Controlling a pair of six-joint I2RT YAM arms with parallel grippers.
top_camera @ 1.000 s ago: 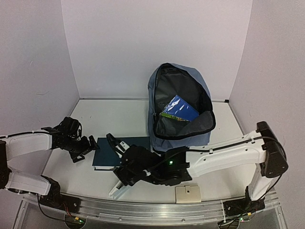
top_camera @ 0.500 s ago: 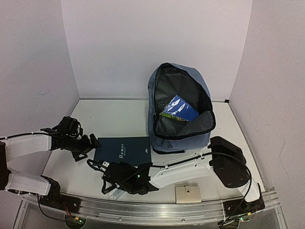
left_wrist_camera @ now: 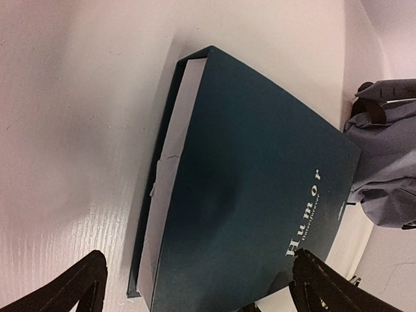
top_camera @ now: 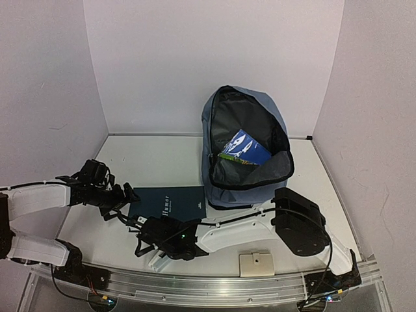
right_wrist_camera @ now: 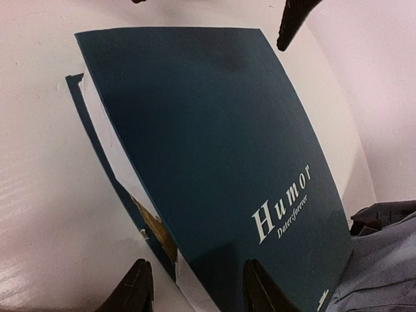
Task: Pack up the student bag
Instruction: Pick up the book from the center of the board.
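The student bag (top_camera: 247, 153) stands upright at the back, main compartment unzipped, with a blue book (top_camera: 245, 147) inside. It also shows in the left wrist view (left_wrist_camera: 390, 162) and the right wrist view (right_wrist_camera: 390, 260). A dark teal notebook (top_camera: 168, 204) lettered "Humor" lies flat to the left of the bag. My left gripper (top_camera: 122, 197) is open at the notebook's left edge, its fingers (left_wrist_camera: 78, 286) wide apart above the cover (left_wrist_camera: 247, 195). My right gripper (top_camera: 147, 229) is open at the notebook's near-left corner, its fingers (right_wrist_camera: 133, 289) either side of that corner (right_wrist_camera: 208, 143).
A white elongated item (top_camera: 156, 259) lies near the front edge under the right arm. A beige square block (top_camera: 255, 263) sits at the front edge. The right arm stretches low across the table's front. White walls close in the table on three sides.
My right arm has swung left off the notebook, uncovering it, and its gripper now sits at the near-left corner. My left gripper has edged slightly towards the notebook.
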